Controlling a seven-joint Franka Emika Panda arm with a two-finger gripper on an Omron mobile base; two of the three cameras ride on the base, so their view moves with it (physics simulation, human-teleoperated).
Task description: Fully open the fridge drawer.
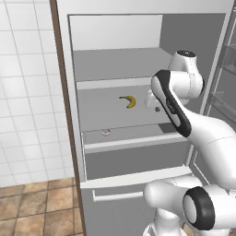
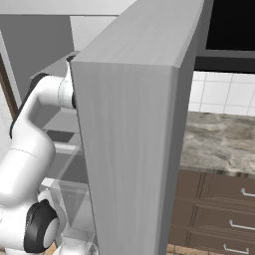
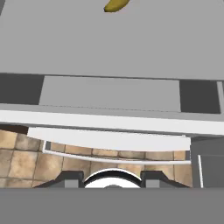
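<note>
We are noting the fridge drawer (image 1: 133, 159) as matt grey, plastic-looking, with a smooth white strip. Shelves (image 1: 115, 64) are reading flat matt grey. Floor tiles (image 1: 37, 207) are looking like rough brown stone; the counter (image 2: 224, 139) mottled stone; the wall tiles (image 1: 23, 92) glossy white.

The wall (image 1: 23, 92) left of the fridge has white square tiles. Below it the floor (image 1: 37, 207) has brown stone tiles. On the other side stands a counter (image 2: 224, 139) with a grey marble top, and dark brown drawers (image 2: 219, 214) with pale handles are under it. White tiles (image 2: 224, 97) cover the wall behind it.
</note>
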